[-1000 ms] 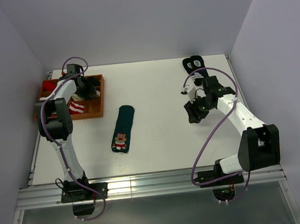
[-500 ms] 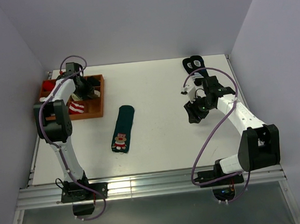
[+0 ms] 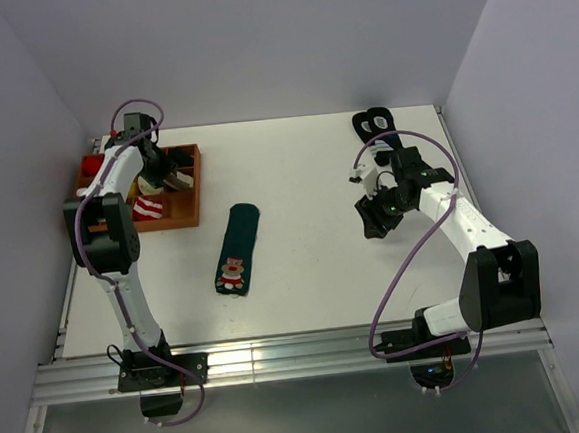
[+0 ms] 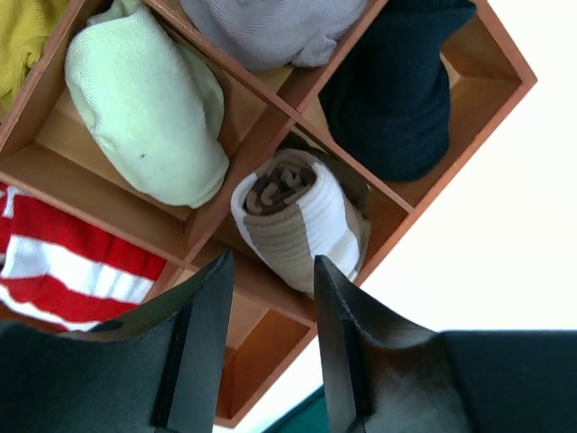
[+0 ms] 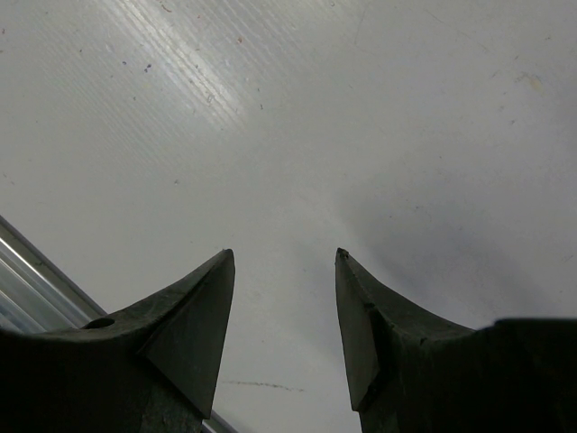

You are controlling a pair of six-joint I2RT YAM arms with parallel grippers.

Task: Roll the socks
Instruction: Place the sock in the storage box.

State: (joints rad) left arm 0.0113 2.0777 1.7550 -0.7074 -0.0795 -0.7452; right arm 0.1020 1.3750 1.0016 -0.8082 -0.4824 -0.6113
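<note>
A rolled brown sock with cream bands (image 4: 297, 221) lies in a compartment of the wooden tray (image 4: 270, 135). My left gripper (image 4: 270, 262) is open and empty just above that roll; in the top view it (image 3: 158, 174) hangs over the tray (image 3: 194, 199). The dark green sock with the small bear figure (image 3: 237, 249) lies flat on the table's middle, apart from both grippers. My right gripper (image 3: 375, 220) is open and empty above bare table at the right, as the right wrist view (image 5: 285, 254) shows.
The tray also holds a pale green roll (image 4: 149, 108), a red-and-white striped sock (image 4: 63, 271), a grey roll (image 4: 270, 27), a dark navy roll (image 4: 392, 90) and a yellow one (image 4: 18, 36). Black socks (image 3: 372, 123) lie at the far right edge.
My left wrist has lifted and drawn back a little over the tray. The right arm and the green sock have not moved.
</note>
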